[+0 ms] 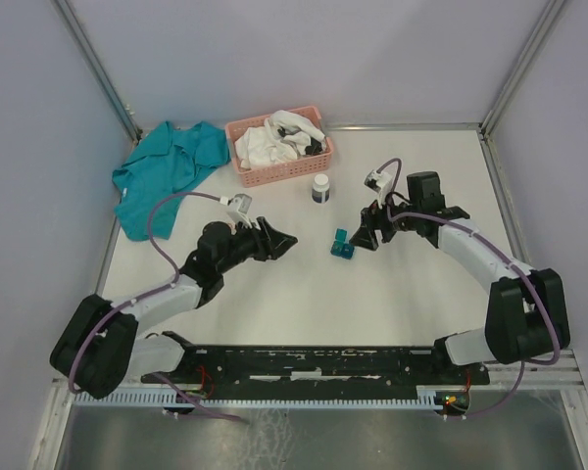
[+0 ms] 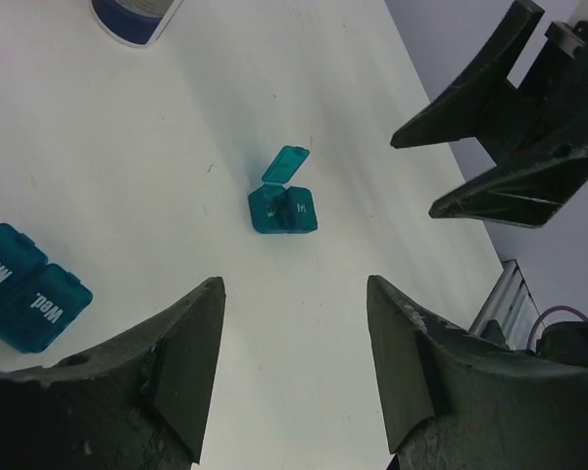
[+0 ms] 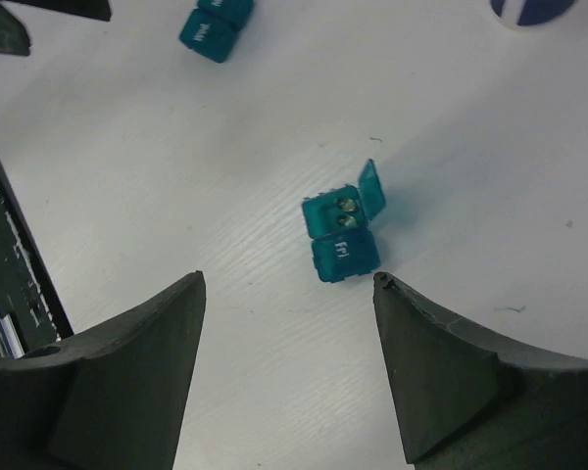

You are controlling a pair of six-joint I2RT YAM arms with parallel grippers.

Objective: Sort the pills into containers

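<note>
The left claw (image 1: 279,240) hangs low over the table (image 1: 274,304), jaws spread wide and empty; its wrist view shows both fingers (image 2: 191,352) well apart with bare tabletop between them. The right claw (image 1: 365,233) faces it from the other side, also released and holding nothing, its fingers (image 3: 441,362) wide apart. Between the two claws, nearer the right one, lies the open box (image 1: 344,249), a small teal piece with two compartments. One compartment has its lid tipped up on the hinge, and two small pale pills (image 3: 348,207) lie side by side in it; the other, marked "Fri", is closed. From the left wrist, the same box (image 2: 286,210) sits ahead of the fingertips, untouched, with the right claw (image 2: 421,171) beyond it. A second box (image 2: 24,289), also teal, has closed lids marked "Mon" and "Wed"; it lies well apart from the open one, close by the left claw, and shows at the top edge of the right wrist view (image 3: 214,24). A white bottle (image 1: 320,188) with a dark label stands upright farther back, just in front of a pink basket (image 1: 274,171) filled with white cloth. A teal garment (image 1: 167,176) lies crumpled left of the basket.
</note>
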